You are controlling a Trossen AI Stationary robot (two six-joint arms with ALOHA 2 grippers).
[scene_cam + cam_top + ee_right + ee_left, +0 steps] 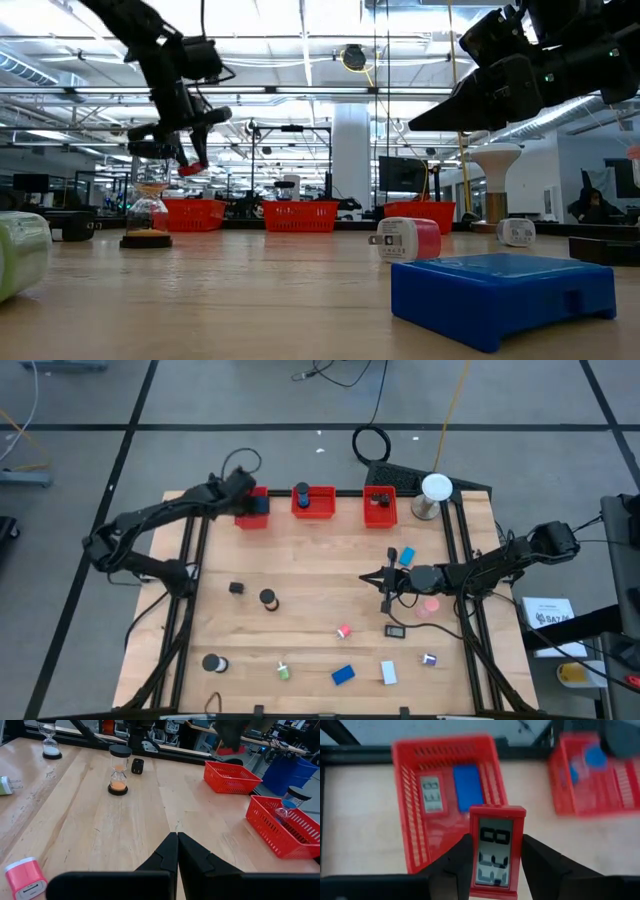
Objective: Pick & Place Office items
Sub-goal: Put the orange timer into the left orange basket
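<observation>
Two fingers of the left gripper [492, 865] clamp a small red clock [497, 851] by its long sides, display facing the wrist camera, so the narrow case hangs upright and can drop straight down. It hovers just above the near rim of the left bin [415, 815], which already holds another clock [431, 793] and a blue block [467, 787] lying flat side by side; judging by that, like items are being sorted here, and the free floor beside the block looks wide enough for the new piece. The bin's walls are low but the gripper sits close to the near edge, so I'd expect it to reach a little farther in before letting go. The middle bin [313, 502] stands just beside, near enough that a sideways swing could clip it. The right gripper [386, 579] is clenched on nothing, poised above open bench [300, 560] at mid-table, well apart from the left arm. Around it lie loose items: a pink plug [344, 631], a blue block [342, 675], an hourglass [268, 599], all with clear room between them for approach.
</observation>
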